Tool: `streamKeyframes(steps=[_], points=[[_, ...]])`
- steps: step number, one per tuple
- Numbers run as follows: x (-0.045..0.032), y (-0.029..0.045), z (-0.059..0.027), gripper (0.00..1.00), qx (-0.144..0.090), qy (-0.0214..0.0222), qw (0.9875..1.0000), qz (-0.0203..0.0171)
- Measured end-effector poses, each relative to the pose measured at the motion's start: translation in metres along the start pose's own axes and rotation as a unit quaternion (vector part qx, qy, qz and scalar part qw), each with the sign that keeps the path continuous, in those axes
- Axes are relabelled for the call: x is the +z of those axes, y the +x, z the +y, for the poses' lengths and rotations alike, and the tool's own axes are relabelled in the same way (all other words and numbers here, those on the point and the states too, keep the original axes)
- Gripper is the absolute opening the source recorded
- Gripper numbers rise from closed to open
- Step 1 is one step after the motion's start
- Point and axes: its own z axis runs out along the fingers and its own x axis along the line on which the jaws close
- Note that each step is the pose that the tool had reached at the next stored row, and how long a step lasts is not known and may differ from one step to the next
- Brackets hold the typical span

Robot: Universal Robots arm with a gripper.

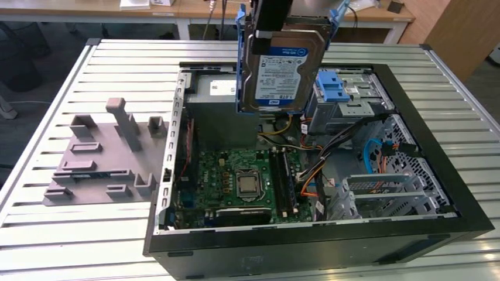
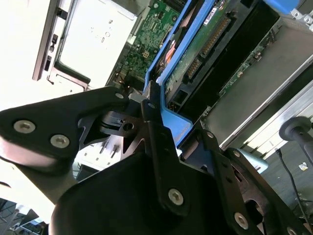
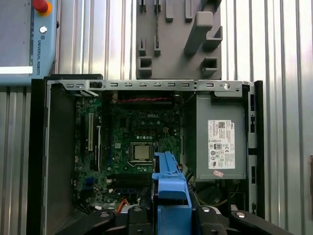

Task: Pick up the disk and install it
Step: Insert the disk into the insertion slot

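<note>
Our claw [image 1: 270, 28] is clamped tight on the disk [image 1: 283, 70], pinching its blue carrier rail. The disk hangs upright straight under the claw, label facing out in the exterior view. Further below the claw sits the open computer case [image 1: 437, 193] on the tabletop [image 1: 70, 234], motherboard [image 3: 142, 132] exposed, and the drive cage [image 1: 343, 93] is down and off to one side.

Open computer case [image 3: 146, 85] on slatted table [image 3: 283, 49]; green motherboard [image 3: 142, 132] inside, grey power supply [image 3: 220, 142] beside it; gripper [image 3: 171, 215] clamps disk [image 3: 169, 178] by blue rail over case.
</note>
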Motion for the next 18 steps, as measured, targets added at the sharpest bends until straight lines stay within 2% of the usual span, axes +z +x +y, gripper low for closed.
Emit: streamKeyframes(steps=[8, 11, 18], points=[[0.0008, 0.0043, -0.0063, 0.36, 0.0, 0.0, 1.0, 0.0], [0.0011, 0.0103, -0.0065, 0.36, 0.0, 0.0, 1.0, 0.0001], [0.0027, 0.03, -0.0067, 0.36, 0.0, 0.0, 1.0, 0.0]])
